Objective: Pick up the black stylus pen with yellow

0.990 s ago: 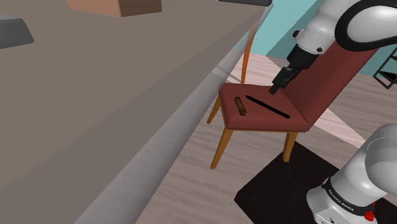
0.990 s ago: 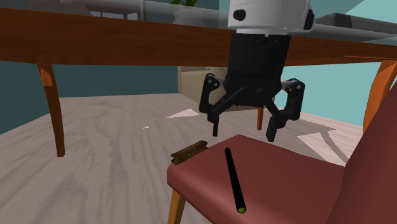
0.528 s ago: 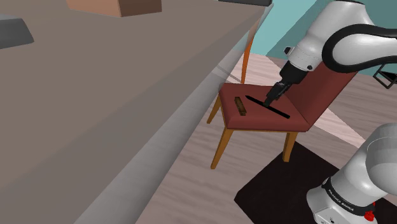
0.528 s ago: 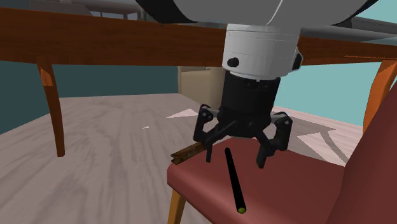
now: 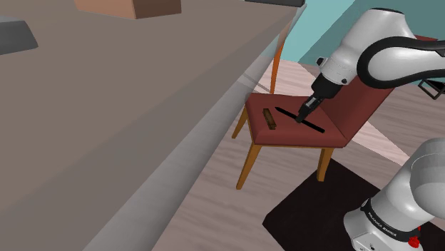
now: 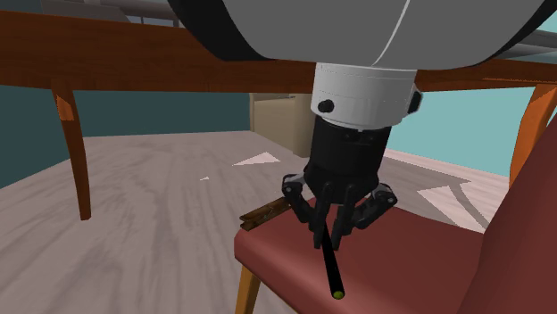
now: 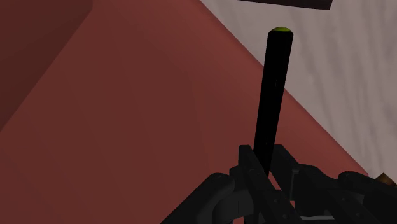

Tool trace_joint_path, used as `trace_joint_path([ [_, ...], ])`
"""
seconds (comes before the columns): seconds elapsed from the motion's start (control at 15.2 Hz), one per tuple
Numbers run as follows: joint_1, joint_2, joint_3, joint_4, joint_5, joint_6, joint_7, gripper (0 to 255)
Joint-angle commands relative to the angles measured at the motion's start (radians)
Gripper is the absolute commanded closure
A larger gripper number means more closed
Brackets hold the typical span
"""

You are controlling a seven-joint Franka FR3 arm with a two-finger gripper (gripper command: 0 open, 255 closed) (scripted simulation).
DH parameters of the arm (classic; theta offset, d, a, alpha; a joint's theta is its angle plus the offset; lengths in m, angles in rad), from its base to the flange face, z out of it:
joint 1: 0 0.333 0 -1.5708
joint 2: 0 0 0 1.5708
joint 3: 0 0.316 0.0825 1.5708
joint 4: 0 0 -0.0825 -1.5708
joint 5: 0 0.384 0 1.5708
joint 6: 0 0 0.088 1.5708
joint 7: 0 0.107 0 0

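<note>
My gripper [image 6: 328,234] is down on the red chair seat [image 6: 393,276], and its two black fingers have closed in until they clasp the pen [image 6: 332,263] between them. I hold it near its middle. Part of its black shaft runs out ahead of my fingers, flat along the seat, and ends in a yellow-green tip [image 6: 338,293] close to the seat's front edge.

In the wrist view the pen [image 7: 272,95] rises straight out from between my fingers [image 7: 251,168] across the red seat [image 7: 127,127], with its tip [image 7: 280,29] at the far end.

From the shoulder view my gripper [image 5: 307,114] sits on the pen [image 5: 317,127] in the middle of the seat [image 5: 285,135], just in front of the backrest [image 5: 356,100]. A small brown stick [image 5: 269,118] lies on the seat apart from the pen, toward that view's left. In the second exterior view the stick [image 6: 265,213] hangs over the seat's edge.
</note>
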Motion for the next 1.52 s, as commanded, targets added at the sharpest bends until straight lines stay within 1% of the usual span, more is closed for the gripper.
trace_joint_path([
  [0.0,0.001,0.002,0.001,-0.003,0.001,-0.001,0.0,255],
  [0.33,0.0,0.004,-0.001,-0.005,0.0,0.003,-0.002,255],
  [1.32,-0.002,-0.021,0.002,0.184,-0.007,-0.211,0.016,255],
  [1.45,-0.002,-0.021,0.002,0.186,-0.007,-0.213,0.016,255],
])
